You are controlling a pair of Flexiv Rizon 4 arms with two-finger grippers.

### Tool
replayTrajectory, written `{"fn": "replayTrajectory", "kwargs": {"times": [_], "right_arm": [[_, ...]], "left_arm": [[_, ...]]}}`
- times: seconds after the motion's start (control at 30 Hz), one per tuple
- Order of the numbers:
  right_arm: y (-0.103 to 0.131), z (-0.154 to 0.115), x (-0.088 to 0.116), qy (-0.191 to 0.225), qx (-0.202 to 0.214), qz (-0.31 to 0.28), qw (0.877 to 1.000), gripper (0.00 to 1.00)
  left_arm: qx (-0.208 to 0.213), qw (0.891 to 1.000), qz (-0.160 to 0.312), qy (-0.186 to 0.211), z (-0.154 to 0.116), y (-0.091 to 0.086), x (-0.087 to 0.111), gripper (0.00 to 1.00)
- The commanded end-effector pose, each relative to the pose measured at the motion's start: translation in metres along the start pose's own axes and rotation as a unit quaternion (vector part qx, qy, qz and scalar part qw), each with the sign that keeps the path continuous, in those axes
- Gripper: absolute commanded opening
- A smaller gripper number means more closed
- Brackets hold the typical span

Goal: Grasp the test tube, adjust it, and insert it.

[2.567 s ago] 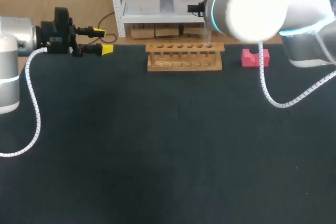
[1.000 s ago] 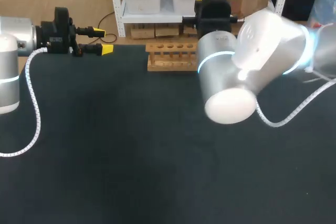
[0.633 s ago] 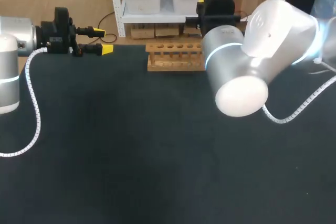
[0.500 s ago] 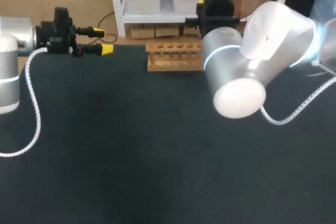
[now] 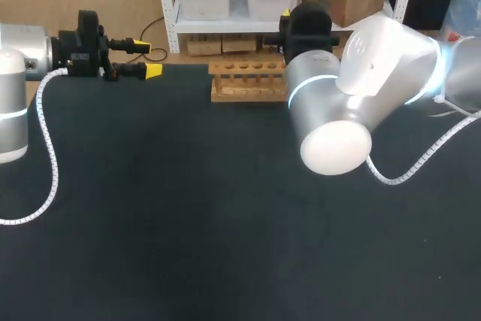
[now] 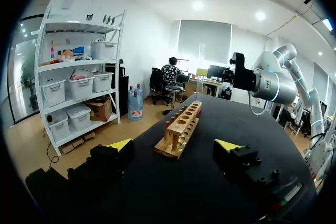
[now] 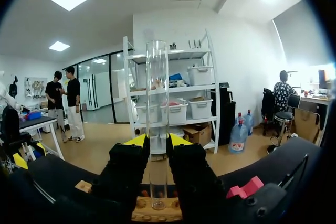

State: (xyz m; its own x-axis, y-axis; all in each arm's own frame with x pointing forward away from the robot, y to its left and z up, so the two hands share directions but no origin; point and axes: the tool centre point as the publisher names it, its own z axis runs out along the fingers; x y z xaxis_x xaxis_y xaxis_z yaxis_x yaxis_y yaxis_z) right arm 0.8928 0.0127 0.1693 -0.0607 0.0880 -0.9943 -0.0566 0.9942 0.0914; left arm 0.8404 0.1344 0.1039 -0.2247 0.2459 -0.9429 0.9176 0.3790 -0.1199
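Observation:
A clear glass test tube (image 7: 157, 103) stands upright between the yellow-tipped fingers of my right gripper (image 7: 158, 141), which is shut on it. Its rounded lower end hangs just over the holes of the wooden rack (image 7: 137, 209); I cannot tell whether it has entered one. In the head view the rack (image 5: 246, 80) stands at the table's far edge, and my right arm (image 5: 338, 103) covers its right end. My left gripper (image 5: 152, 58) is open and empty at the far left, with the rack (image 6: 181, 129) ahead of its fingers (image 6: 119, 144).
A pink block (image 7: 245, 187) lies on the table beside the rack, on the right gripper's side. My right arm's white cable (image 5: 409, 163) loops above the table on the right. The dark tabletop (image 5: 188, 216) spreads out in front of the rack.
My right arm came down from close to the camera and now covers the rack's right end and the pink block. In the last second it only shifted slightly. My left arm kept still.

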Motion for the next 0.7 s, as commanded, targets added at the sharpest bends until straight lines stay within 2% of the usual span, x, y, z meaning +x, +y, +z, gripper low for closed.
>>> {"fn": "replayTrajectory", "kwargs": {"times": [0.03,0.7], "right_arm": [[-0.006,0.006,0.006,-0.003,-0.046,0.002,0.999,0.0],[-0.004,0.014,0.017,-0.003,-0.058,0.01,0.998,0.0]], "left_arm": [[-0.002,1.0,0.001,-0.002,0.0,-0.001,0.001,1.0],[-0.002,1.0,0.001,-0.002,0.0,-0.001,0.001,1.0]]}}
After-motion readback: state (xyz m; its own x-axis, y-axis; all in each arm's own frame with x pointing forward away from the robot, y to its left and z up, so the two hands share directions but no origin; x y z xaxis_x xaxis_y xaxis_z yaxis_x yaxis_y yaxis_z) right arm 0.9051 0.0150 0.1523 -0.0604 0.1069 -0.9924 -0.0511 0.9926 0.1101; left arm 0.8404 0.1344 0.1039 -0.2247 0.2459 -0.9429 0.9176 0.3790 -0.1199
